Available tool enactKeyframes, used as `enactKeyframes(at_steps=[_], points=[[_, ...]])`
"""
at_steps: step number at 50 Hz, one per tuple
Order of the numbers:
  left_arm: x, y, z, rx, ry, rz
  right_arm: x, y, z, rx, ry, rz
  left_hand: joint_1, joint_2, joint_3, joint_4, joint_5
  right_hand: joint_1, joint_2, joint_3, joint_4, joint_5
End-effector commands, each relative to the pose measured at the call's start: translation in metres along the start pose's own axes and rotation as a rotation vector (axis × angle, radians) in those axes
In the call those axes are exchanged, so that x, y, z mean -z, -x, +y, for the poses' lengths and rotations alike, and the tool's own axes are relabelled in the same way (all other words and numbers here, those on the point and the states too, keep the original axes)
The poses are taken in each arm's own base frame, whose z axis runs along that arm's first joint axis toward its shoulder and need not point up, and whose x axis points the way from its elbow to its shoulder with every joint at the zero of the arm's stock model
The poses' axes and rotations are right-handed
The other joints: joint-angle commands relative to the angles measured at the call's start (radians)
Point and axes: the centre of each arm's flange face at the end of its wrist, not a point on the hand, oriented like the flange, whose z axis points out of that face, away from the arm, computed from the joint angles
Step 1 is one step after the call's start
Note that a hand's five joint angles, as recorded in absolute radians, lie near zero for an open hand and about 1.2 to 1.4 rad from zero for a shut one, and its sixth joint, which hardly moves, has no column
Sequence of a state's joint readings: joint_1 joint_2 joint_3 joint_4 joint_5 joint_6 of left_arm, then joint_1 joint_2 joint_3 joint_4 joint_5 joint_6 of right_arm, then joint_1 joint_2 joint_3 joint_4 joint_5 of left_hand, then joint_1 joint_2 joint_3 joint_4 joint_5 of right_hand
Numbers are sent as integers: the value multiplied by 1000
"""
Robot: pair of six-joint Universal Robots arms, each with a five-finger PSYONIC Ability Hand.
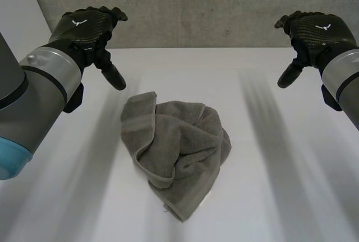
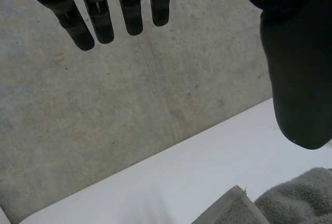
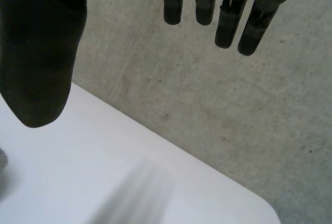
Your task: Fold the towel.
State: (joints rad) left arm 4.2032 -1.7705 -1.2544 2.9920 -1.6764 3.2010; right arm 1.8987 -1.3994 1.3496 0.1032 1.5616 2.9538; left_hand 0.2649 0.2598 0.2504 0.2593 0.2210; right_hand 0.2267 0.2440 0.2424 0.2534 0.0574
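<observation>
Towel: the grey towel [image 1: 176,152] lay crumpled in a heap mid-counter [image 1: 280,163], untouched, with no fold begun.
Left hand: the left hand [image 1: 90,29] hung raised beyond the towel's far left side, fingers straight and loose, holding nothing.
Right hand: the right hand [image 1: 314,32] hung well off the towel's far right side, likewise slack and empty.
Step in hand: a reach for the cloth, I judged. It would be best to find two corners along one hem [image 1: 140,120] and spread the heap flat before folding.
Materials: thick, limp terry with a flat woven hem, likely to bunch; a smooth white counter; a rough concrete wall [image 1: 196,7] behind.
</observation>
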Motion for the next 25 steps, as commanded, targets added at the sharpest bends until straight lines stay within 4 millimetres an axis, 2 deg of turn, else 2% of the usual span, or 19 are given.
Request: enactKeyframes(at_steps=[1, 13, 17, 22, 24, 25], points=[[0, 1, -1, 0, -4, -2, 0, 1, 2, 1, 7, -3, -87, -82, -72, -81, -217, -52, -69, -68, -79, -57], [-6, 1, 1, 4, -29, 15, 3, 3, 0, 4, 4, -15, -87, -82, -72, -81, -217, -52, -69, -68, -79, -57], [-10, -2, 6, 2, -44, 60, 11, 17, -7, 23, -12, -95, -87, -82, -72, -81, -217, -52, -69, -68, -79, -57], [-22, 0, 26, -5, -27, 150, 32, 36, 4, 63, 109, -255, -87, -82, -72, -81, -217, -52, -69, -68, -79, -57], [-30, -5, 50, -26, 23, 227, 40, 41, 11, 76, 168, -305, -87, -82, -72, -81, -217, -52, -69, -68, -79, -57], [-30, -5, 50, -27, 23, 228, 47, 47, 19, 85, 225, -356, -87, -82, -72, -81, -217, -52, -69, -68, -79, -57]])
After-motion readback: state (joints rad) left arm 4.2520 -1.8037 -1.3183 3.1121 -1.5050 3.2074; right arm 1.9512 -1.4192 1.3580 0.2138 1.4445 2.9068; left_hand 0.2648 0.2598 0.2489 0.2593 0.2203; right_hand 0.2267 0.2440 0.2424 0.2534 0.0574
